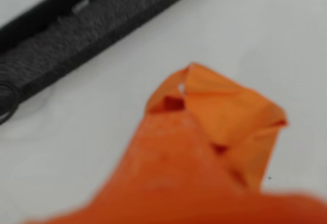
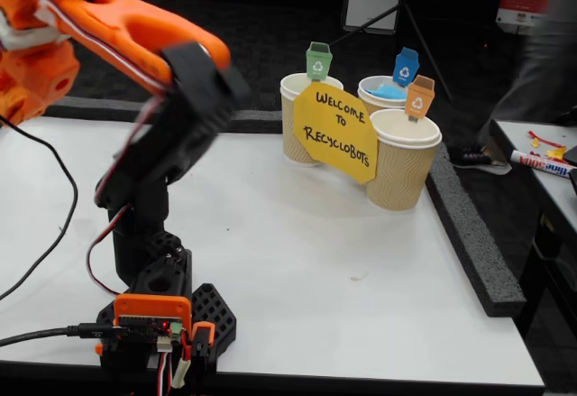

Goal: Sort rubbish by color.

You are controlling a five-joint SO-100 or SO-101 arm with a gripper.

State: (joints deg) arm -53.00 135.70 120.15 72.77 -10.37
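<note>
Fixed view, near edge of the white table [image 2: 361, 261]: arm base [image 2: 158, 319] with an orange board and wires sits at the near left corner, a black cable trailing off the left edge. Orange-and-black arm [image 2: 162, 98] rises from it and folds back toward the upper left, motion-blurred; the gripper itself is out of this frame.

Mid-table is bare white surface. Toward the far right corner stand three paper cups close together — front cup [image 2: 403, 161] with an orange bin tag, back-left cup [image 2: 302, 116] with a green tag, back-right cup [image 2: 389, 94] with a blue tag and something blue inside. Yellow "Welcome to Recyclobots" sign [image 2: 335, 130] leans across the front of them. Black foam strip [image 2: 469, 234] runs along the right edge, another along the far edge.

Wrist view is blurry: orange gripper [image 1: 168, 183] fills the bottom of the frame, and a crumpled orange paper scrap [image 1: 230, 117] sits right at its tip above white table — looks pinched, but finger position can't be told. Black foam strip [image 1: 87, 25] crosses the upper left corner of that frame.
</note>
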